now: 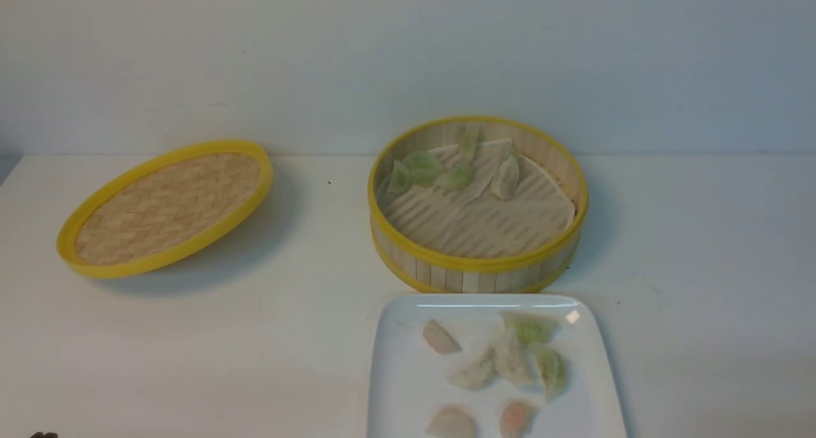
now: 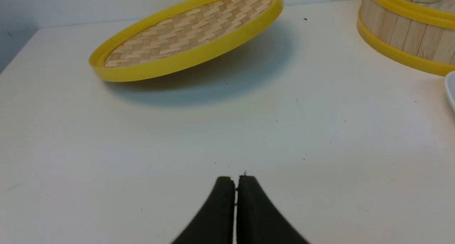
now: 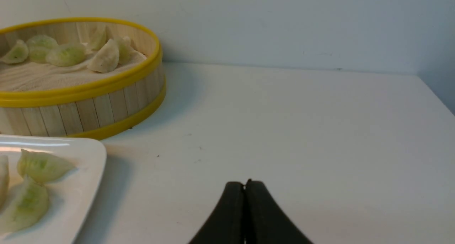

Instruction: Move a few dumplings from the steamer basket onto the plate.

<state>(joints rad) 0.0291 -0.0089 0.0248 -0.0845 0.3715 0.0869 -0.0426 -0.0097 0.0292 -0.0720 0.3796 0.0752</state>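
Dumplings [image 1: 509,358] are lying on the plate [image 1: 408,387], several of them, while others are sitting in the basket [image 1: 478,262] just beyond it, bunched mostly toward its far side. Both the left gripper [image 2: 236,182] and the right gripper [image 3: 245,187] are pointing out over bare table [image 1: 255,336], their jaws pressed together with nothing between them. With a few already on the plate, the transfer is probably finishing, the arms waiting at rest. If more are wanted, the next move is calling for opening one gripper, reaching over the rim and pinching a soft dumpling gently.
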